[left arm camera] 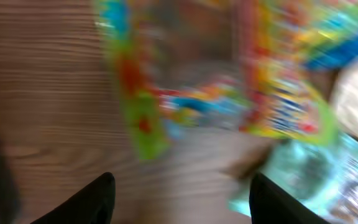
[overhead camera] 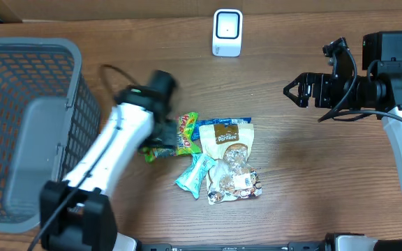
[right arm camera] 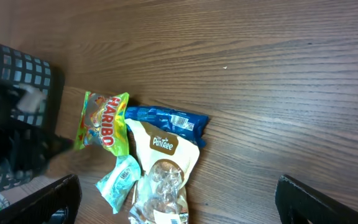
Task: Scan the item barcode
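Near the middle of the brown wooden table point(overhead camera: 306, 181), a heap of four snack packets. At the heap's 9 o'clock edge, the green-and-yellow Haribo gummy bag point(overhead camera: 186, 132). Lies flat, printed face up, its right edge touching a blue foil packet point(overhead camera: 222, 123) at 12 o'clock of the heap. Below those, a brown-and-white PanTree pouch with a clear window point(overhead camera: 233, 164). At 7 o'clock, a pale teal wrapper point(overhead camera: 195, 174) lying against the pouch.

At 9 o'clock of the gummy bag, the left gripper point(overhead camera: 160, 134), black, on a white arm, low over the wood. Looks heavily blurred from the left wrist. Fingers point(left arm camera: 99, 198) well apart there, only bare table between them, the bag's colourful print just ahead at 12 o'clock. Holds nothing. No fingertip touches the bag's green corner.

Between 2 and 3 o'clock of the table, the right gripper point(overhead camera: 293, 89). Hangs well apart from the heap, jaws spread wide, empty, pointing toward 9 o'clock.

At 12 o'clock, a small white barcode scanner with a dark window point(overhead camera: 227, 32). Stands well apart from every packet. At 9 o'clock, filling the table's left side, a grey plastic mesh basket point(overhead camera: 26, 46).
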`<state>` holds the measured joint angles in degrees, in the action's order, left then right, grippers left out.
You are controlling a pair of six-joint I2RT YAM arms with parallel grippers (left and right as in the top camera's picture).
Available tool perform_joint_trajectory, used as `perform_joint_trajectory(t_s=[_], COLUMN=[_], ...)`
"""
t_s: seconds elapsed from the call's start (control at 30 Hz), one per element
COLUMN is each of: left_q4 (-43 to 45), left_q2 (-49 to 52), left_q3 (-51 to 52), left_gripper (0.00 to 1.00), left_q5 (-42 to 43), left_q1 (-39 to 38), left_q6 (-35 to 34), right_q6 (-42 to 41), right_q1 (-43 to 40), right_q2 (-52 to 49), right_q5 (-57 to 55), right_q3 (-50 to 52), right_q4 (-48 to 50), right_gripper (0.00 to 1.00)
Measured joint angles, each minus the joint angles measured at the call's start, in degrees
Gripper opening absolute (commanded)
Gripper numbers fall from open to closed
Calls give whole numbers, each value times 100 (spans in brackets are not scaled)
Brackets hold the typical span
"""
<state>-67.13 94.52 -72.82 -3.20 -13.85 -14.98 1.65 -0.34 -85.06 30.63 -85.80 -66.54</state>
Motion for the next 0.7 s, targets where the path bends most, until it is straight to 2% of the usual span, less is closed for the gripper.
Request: perform_joint_trajectory(t_s=[0.07, 0.2, 0.3, 0.5, 0.7], left_q4=[48, 192, 262, 435, 643], left_q2=[-55, -57, -57, -68, -68], left_q3=[0, 0, 2, 0, 0], left_gripper=[61, 59, 49, 50, 50], left_q5=[-57, -94, -179, -273, -291], left_q1=[595, 1207, 1668, 2721, 3202], left_q6=[332, 1091, 1436, 2096, 2468], right_q6=[2, 0, 0, 2, 2], right_q1=[0, 0, 0, 2, 0], right_q2=[0, 0, 0, 2, 0], right_q5=[-2, 0, -2, 2, 2], right_q3=[0, 0, 0, 0, 0], right_q4=[13, 52, 63, 138, 138], right_gripper=[100, 100, 100, 100, 100])
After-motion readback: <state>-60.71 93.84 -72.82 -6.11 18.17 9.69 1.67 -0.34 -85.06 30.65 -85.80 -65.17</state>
